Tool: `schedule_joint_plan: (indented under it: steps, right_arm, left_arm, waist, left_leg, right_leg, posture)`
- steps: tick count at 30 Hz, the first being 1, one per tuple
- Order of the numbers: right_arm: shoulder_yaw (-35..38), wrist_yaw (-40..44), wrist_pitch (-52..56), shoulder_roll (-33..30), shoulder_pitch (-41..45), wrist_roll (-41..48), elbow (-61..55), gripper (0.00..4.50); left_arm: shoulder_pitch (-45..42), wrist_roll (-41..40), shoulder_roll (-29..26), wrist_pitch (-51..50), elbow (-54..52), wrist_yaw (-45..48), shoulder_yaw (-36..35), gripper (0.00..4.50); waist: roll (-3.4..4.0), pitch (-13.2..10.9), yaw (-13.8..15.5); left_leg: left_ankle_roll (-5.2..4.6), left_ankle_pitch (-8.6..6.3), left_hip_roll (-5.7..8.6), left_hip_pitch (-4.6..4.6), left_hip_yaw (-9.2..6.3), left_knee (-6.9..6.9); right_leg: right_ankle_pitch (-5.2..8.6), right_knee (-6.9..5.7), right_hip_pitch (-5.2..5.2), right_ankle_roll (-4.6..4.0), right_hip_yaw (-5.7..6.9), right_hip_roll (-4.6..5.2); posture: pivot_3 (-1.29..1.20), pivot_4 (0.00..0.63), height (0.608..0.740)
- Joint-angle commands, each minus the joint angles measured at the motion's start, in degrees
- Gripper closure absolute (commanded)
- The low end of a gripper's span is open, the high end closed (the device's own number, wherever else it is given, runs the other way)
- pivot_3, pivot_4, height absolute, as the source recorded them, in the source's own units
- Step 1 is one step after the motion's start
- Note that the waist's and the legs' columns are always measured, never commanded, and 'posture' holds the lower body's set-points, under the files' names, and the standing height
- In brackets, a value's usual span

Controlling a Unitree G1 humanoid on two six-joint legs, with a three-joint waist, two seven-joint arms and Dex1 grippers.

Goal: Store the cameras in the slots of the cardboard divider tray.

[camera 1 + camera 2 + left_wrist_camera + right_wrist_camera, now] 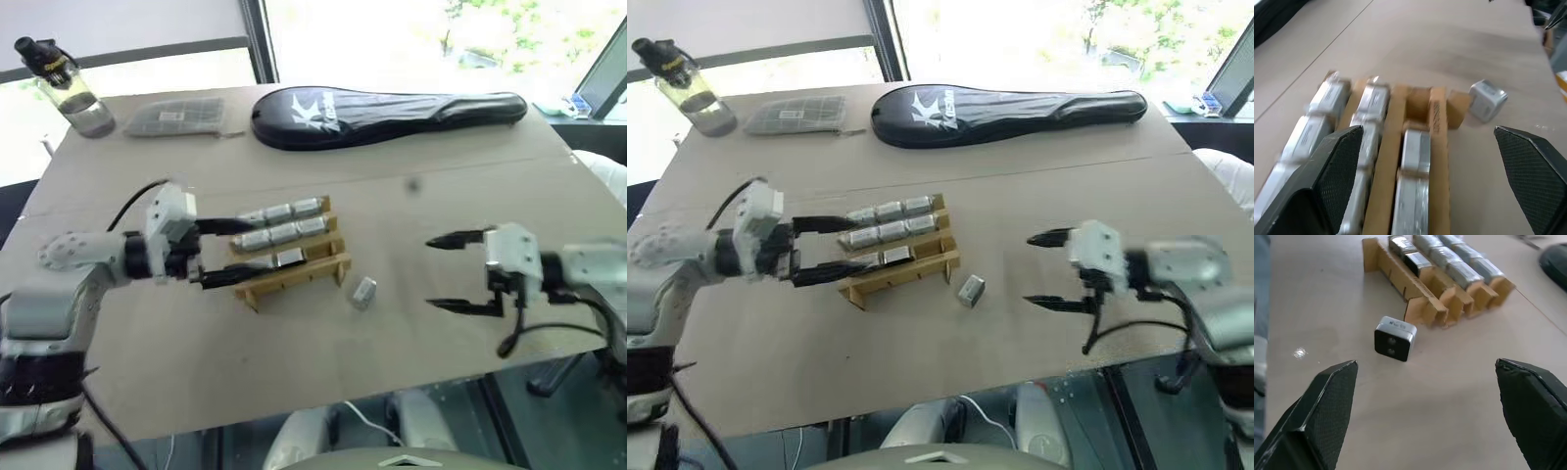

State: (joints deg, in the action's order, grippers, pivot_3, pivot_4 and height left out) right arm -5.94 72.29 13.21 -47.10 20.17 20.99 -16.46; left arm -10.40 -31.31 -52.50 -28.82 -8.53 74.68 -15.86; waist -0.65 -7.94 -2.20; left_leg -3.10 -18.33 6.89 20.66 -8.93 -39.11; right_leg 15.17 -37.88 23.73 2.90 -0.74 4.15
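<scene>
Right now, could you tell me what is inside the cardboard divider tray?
The cardboard divider tray holds cameras in its slots: three in each of the two far rows, and at least two in the near row, partly covered by the left hand. One loose camera lies outside it.

The cardboard divider tray (289,257) sits mid-table, its rows holding cameras (284,233), perhaps eight. One loose camera (362,292) lies on the table (294,352) just beside the tray's right end. Behind the tray lie a long case (387,113), a flat pouch (176,117) left of it, and a bottle (69,88) at far left.
</scene>
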Motion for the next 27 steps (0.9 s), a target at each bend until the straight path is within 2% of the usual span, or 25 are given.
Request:
schedule_joint_plan:
  steps: [1,6,12,15,17,27]
  right_arm:
    - [-9.59,6.07,-2.24,1.89,9.64,-6.73,5.86,0.0]
    - [-19.82,11.73,-10.05,7.53,21.75,-15.21,17.83,0.0]
    - [-25.33,16.26,-19.49,12.91,30.47,-20.14,27.88,0.0]
    - [-26.71,18.22,-22.88,14.33,32.69,-20.99,30.33,0.0]
    - [-27.69,19.2,-25.02,15.23,33.93,-21.49,30.98,0.0]
    - [-31.9,20.05,-32.0,16.96,37.25,-25.02,32.12,0.0]
  left_arm:
    - [7.69,-2.5,-1.3,1.64,-5.61,1.27,-8.14,0.04]
    - [20.96,-4.22,-0.6,3.06,-9.92,4.32,-15.29,0.04]
    - [30.51,-5.99,0.8,5.46,-16.2,6.56,-20.24,0.04]
    - [33.73,-2.47,-0.28,9.02,-16.84,8.06,-19.39,0.04]
    - [34.95,-0.61,-1.5,10.48,-17.62,8.67,-18.33,0.04]
    - [30.11,-7.5,0.07,8.42,-20.75,5.05,-18.2,0.04]
  waist:
    - [-0.01,-0.01,0.44]
    - [0.01,-0.04,1.0]
    - [0.07,-0.08,1.6]
    - [0.08,-0.08,1.57]
    - [0.09,-0.09,1.36]
    - [0.14,-0.12,1.25]
  left_leg:
    - [0.0,0.0,0.0,0.05,-0.02,0.03]
    - [0.0,-0.01,0.0,0.12,-0.06,0.05]
    - [0.0,-0.01,0.0,0.08,-0.05,0.04]
    - [0.01,-0.01,0.0,0.09,-0.08,0.04]
    - [0.01,-0.01,0.0,0.08,-0.06,0.06]
    - [0.01,-0.01,0.0,0.07,-0.05,0.1]
  right_leg:
    - [0.0,0.06,0.01,0.0,0.03,0.01]
    - [0.0,0.22,0.05,-0.01,0.11,0.02]
    - [-0.01,0.13,0.03,-0.03,0.12,0.03]
    - [-0.01,0.14,0.03,-0.04,0.16,0.02]
    - [-0.01,0.15,0.04,-0.04,0.14,0.01]
    - [-0.02,0.17,0.06,-0.04,0.1,-0.02]
  posture:
    - [0.0,0.15,0.74]
    - [0.0,0.15,0.74]
    - [0.0,0.15,0.74]
    - [0.0,0.15,0.74]
    - [0.0,0.15,0.74]
    - [0.0,0.15,0.74]
